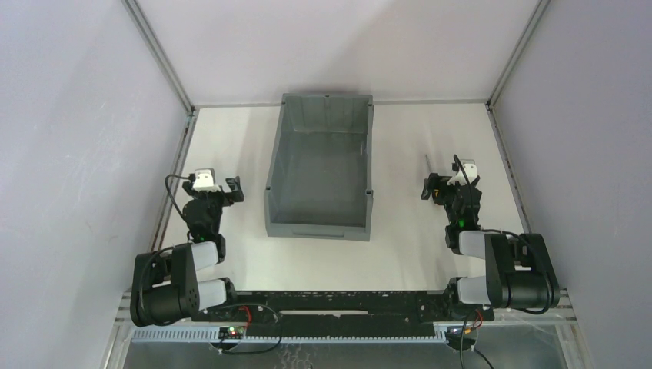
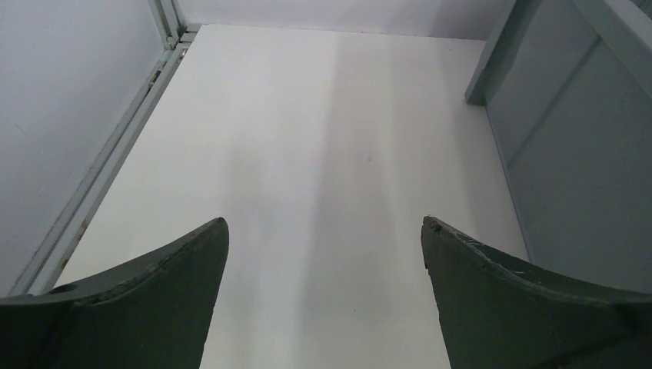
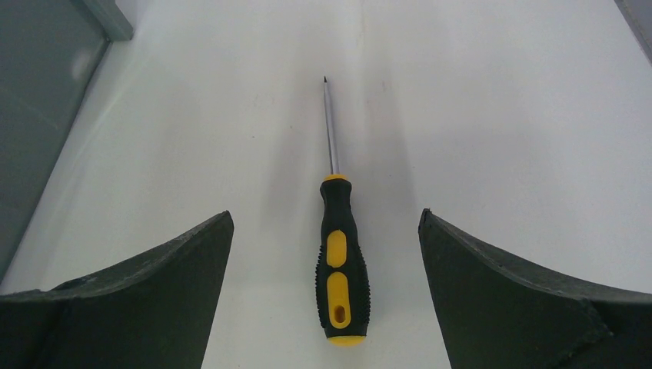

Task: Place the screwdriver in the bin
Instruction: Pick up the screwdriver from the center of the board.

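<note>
White tabletop (image 3: pixel 500 115), screwdriver (image 3: pixel 340 261) within wide-spread right claw (image 3: pixel 324 214), bin (image 3: pixel 38 115) apart.

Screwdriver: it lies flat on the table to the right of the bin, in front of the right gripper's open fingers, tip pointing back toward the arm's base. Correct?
Not quite. The screwdriver lies flat on the table, right of the bin, in front of the open right gripper, but its tip points away from the arm's base, with the handle nearest the wrist. The right wrist view shows this.
</note>
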Tool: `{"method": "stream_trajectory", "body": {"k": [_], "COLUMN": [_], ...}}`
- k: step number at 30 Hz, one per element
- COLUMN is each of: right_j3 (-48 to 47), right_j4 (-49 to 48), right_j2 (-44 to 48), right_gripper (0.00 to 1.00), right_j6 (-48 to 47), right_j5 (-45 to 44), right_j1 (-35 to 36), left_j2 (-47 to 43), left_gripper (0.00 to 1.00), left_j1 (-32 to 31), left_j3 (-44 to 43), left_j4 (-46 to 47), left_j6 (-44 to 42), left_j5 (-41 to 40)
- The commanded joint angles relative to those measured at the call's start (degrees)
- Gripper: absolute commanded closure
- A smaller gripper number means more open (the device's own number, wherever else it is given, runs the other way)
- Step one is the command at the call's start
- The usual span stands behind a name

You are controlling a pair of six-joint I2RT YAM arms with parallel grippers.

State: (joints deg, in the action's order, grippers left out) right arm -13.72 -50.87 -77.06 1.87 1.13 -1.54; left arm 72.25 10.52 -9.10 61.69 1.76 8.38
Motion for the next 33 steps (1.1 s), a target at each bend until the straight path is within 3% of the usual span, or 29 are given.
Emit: {"method": "stream_trajectory", "body": {"k": [1,10,24,33], "right_j3": [-1.84,-3.51,-14.30,-24.20], "right_j4": [-1.90,2.48,27.38,47.92], "right_j2": [-0.47,1.48,9.36,13.06], "right_gripper": [0.00,0.00,0.01,0.00], "right_j6": [1.03,-0.45,-4.38,-4.54], "right_j5": [0.26,-0.31,-4.22,-1.74], "right_j1": [-0.33,0.98,3.30,3.57], "left_j2": [0.07,0.06,0.08,0.07], "left_gripper": [0.00,0.00,0.00,0.00], "left_j1": [-0.05,-0.06,-0.06,-0.08], "left_j3": [1.61,1.60,1.62,1.61], "left_j4": [6.12,6.15,6.16,6.16], "left_j6": [0.79,0.84,0.85,0.85], "left_j5": [0.87,0.88,0.86,0.85]}}
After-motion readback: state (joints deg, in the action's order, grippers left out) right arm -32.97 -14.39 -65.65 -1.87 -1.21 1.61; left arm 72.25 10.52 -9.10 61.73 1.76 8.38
